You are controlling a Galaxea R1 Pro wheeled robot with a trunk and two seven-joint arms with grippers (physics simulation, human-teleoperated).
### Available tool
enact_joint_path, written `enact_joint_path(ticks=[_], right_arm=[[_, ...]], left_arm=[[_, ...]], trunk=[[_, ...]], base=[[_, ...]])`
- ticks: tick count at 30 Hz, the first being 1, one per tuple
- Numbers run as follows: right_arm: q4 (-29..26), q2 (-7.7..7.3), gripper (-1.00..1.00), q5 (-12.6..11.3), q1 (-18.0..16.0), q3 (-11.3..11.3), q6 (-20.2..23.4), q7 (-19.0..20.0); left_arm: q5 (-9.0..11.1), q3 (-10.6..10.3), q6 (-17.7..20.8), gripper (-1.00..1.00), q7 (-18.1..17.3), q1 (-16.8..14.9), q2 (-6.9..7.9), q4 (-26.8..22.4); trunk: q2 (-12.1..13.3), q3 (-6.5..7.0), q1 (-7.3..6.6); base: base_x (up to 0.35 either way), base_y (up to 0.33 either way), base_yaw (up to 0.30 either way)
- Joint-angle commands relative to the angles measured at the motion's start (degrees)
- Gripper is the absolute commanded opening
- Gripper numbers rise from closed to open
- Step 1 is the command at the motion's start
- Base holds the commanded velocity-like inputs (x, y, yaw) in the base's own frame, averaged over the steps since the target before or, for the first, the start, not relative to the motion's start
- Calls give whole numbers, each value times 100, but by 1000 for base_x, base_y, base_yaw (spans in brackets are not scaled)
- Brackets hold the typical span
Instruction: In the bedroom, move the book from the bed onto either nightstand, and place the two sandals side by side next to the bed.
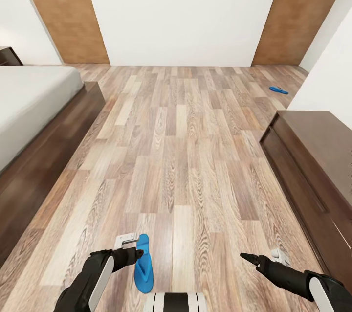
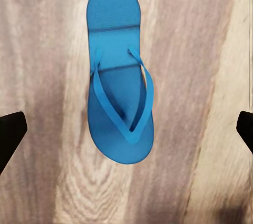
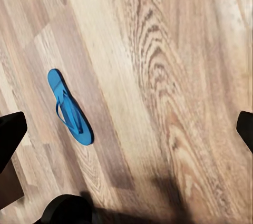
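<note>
Wood-plank floor point(image 1: 186, 155) carried a flat blue sandal point(image 1: 143, 265) beneath the wide-open, empty left gripper point(image 2: 126, 134); the right gripper point(image 3: 126, 134) also gaped empty.

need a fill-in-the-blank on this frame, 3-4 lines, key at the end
1. The near sandal lies on the wood floor, just in front of the ____ pincer.
2. The second sandal lies far off by the white wall, beyond the long dark ____ on the right.
3. In its wrist view, the left pincer's fingertips stand wide ____ above the near sandal.
4. The bed stands along the ____ edge of the head view.

Missing words: left; bench; apart; left
</note>
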Motion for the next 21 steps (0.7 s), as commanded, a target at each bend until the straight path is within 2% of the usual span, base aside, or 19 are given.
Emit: enact_joint_path(ticks=[1,13,21], right_arm=[[1,1,100,1,-4,-9,33,19],[1,2,100,1,-4,-8,32,18],[1,1,100,1,-4,-8,33,19]], left_arm=[[17,4,29,100,2,-1,0,-9],[20,5,28,100,2,-1,2,-14],[14,3,28,100,10,-1,-6,-7]], trunk=[[-2,-4,-1],[-2,-4,-1],[-2,-4,-1]], base=[[58,-188,0],[11,-52,0],[0,-211,0]])
